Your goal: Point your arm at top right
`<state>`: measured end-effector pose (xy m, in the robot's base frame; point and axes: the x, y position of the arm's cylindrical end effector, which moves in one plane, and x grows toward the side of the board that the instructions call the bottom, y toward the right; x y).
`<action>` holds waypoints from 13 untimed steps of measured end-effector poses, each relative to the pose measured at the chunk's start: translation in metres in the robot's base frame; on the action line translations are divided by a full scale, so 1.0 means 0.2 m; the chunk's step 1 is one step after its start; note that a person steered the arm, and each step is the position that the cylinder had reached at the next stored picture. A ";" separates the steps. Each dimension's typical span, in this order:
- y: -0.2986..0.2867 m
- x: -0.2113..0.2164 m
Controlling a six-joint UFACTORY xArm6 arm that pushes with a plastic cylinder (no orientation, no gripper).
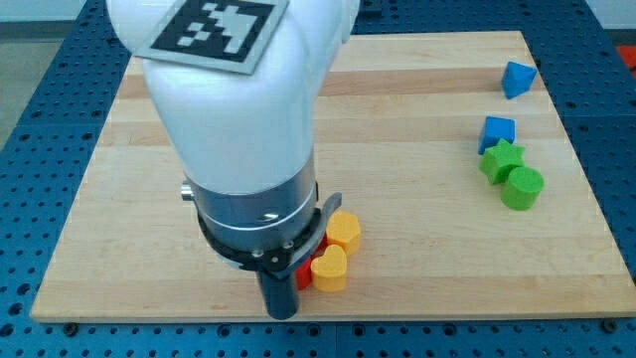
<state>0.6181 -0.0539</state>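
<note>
My arm's large white and grey body fills the view's left and middle. The dark rod comes down from it, and my tip (283, 315) rests near the bottom edge of the wooden board (417, 89). Just right of the tip lie a red block (304, 277), mostly hidden, and a yellow heart (330, 268). A second yellow block (344, 231) lies just above the heart. At the view's top right sits a blue block (517, 78). Below it are a blue cube-like block (497, 130), a green star (502, 159) and a green cylinder (523, 187).
The board lies on a blue perforated table (60, 70) that shows on all sides. The arm's body hides much of the board's left half. A square black-and-white marker (214, 25) sits on top of the arm.
</note>
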 end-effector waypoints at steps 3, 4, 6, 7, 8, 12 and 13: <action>-0.09 0.00; -0.43 0.00; -0.90 -0.22; -0.94 -0.23; -0.97 -0.31; -0.10 -1.40; 0.25 -1.70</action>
<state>0.2780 -0.0045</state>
